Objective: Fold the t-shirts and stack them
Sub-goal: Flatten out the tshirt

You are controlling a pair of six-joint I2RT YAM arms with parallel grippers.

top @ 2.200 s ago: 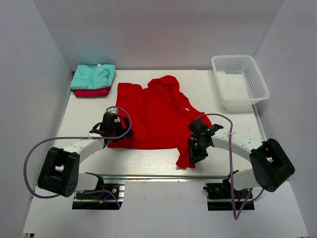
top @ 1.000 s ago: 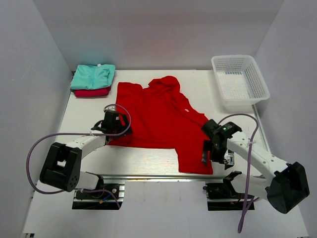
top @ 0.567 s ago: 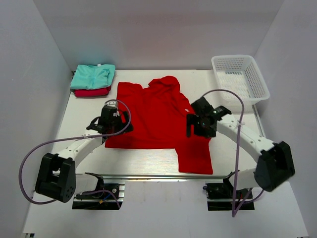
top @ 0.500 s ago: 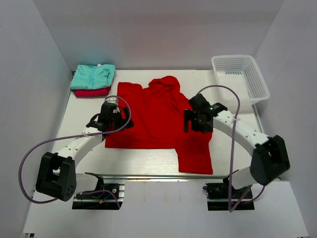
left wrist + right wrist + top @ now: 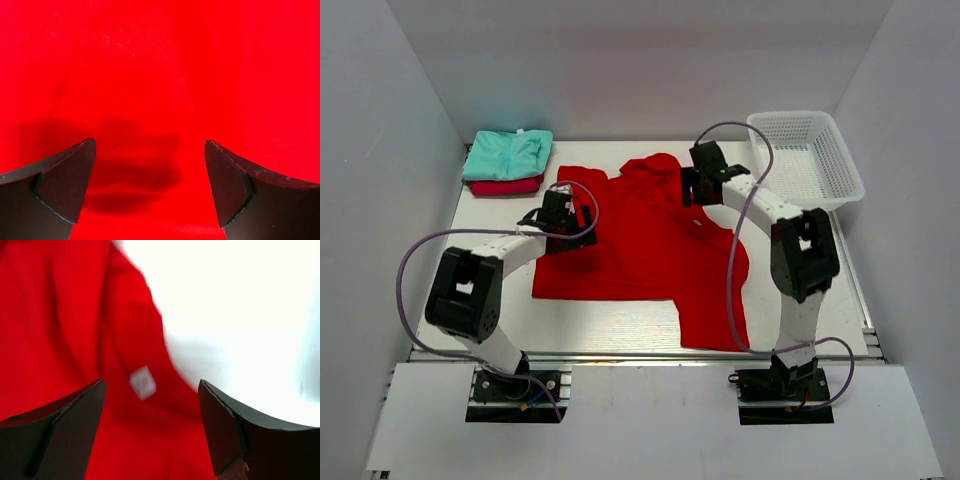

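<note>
Two robot arms reach over a bright red t-shirt [image 5: 640, 245] lying opened out on the white worktop [image 5: 485, 240], partway through a fold-and-stack job. The shirt lies in the middle of the worktop, mostly flat. One sleeve is bunched toward the far edge, and the other trails toward the near edge on the right.

The left hand [image 5: 565, 214] hovers at the shirt's left edge. Its wrist camera shows both fingers spread wide over unbroken red cloth, with nothing between them. The right hand [image 5: 694, 186] sits over the far right shoulder, where red cloth meets bare worktop. Its fingers are likewise parted wide and grip nothing, and a small white tag [image 5: 142, 382] on the cloth shows in the gap.

In the far left corner, the mint green t-shirt [image 5: 508, 153] lies folded on top of the crimson-pink t-shirt [image 5: 506, 186], the pair sitting just beyond the red shirt's far left corner. A white mesh basket [image 5: 806, 206] stands in the far right corner.

By the look of it, two of the three shirts are finished and stacked. The red one shows no fold yet, so it has to be squared up, folded and carried to the pile.
</note>
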